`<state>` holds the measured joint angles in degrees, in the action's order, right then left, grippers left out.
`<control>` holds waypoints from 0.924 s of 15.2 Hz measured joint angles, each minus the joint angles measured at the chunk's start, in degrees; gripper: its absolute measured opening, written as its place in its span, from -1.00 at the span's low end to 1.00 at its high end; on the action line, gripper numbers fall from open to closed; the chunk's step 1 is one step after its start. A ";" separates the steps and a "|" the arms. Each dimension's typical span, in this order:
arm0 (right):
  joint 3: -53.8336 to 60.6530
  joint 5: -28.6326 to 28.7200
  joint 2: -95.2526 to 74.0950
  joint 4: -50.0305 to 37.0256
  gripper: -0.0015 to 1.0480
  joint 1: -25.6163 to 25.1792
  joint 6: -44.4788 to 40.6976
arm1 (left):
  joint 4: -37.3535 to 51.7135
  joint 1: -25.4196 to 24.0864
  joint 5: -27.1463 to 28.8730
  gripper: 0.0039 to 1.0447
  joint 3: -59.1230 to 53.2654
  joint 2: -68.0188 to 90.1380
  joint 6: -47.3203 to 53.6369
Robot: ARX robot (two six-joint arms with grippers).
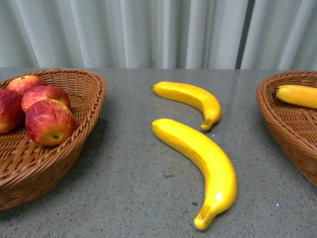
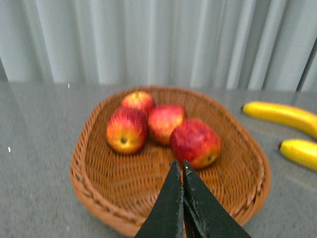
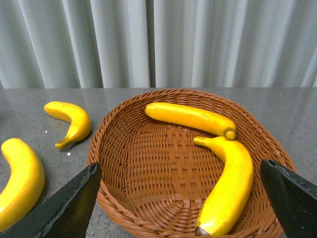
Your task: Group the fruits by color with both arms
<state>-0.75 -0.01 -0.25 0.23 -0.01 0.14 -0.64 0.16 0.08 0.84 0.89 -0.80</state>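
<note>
Front view: looks across a grey table (image 1: 124, 163) toward a pale pleated curtain (image 1: 124, 29). Finds a left wicker basket (image 1: 94, 82) holding four red apples huddled together: front apple (image 1: 49, 123), middle apple (image 1: 44, 95), back apple (image 1: 25, 83) and edge apple (image 1: 7, 110), the last cut by the frame edge. Finds two loose bananas on bare table between the baskets, lying apart from each other: far banana (image 1: 190, 96), curved with one tip toward the robot, and near banana (image 1: 203, 153), with its brownish stem end nearest the camera. Catches a right wicker basket (image 1: 277, 111) partly out of frame, with a partly seen banana (image 1: 297, 95) inside. Left wrist view: looks down on the apple basket, slightly blurred, with the left gripper (image 2: 179, 166) seen over the basket's near part, fingers pressed together and clasping nothing. Right wrist view: looks into the right basket and counts two fruits there — straighter banana (image 3: 190, 118) along the far side and curved banana (image 3: 230, 183) just beside it, ends nearly touching. Shows the right gripper (image 3: 178, 166) spread wide, fingers (image 3: 74, 203) framing the basket's near part and gripping nothing.
</note>
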 joint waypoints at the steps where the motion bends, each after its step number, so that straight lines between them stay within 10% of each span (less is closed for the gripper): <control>1: 0.00 0.04 0.00 0.00 0.87 0.00 0.00 | 1.09 0.00 0.07 -0.98 0.28 -0.26 0.04; 5: 0.00 0.00 0.00 0.00 0.87 0.00 0.02 | 0.46 -0.09 -0.04 -0.97 0.00 -0.26 0.00; 10: 0.00 0.00 0.00 0.02 0.87 0.00 0.02 | 0.46 -0.09 -0.04 0.16 0.00 -0.26 0.02; 12: -0.98 15.65 -9.29 -6.80 0.87 -5.97 5.40 | 0.50 -0.09 -0.17 0.61 0.00 -0.26 0.04; 14: -5.77 20.37 -29.44 -25.77 0.87 1.29 8.44 | 0.46 -0.09 -0.04 0.88 0.00 -0.26 0.20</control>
<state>-6.52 20.36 -29.69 -25.54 1.28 8.58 -0.19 0.08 0.03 0.84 0.62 -0.60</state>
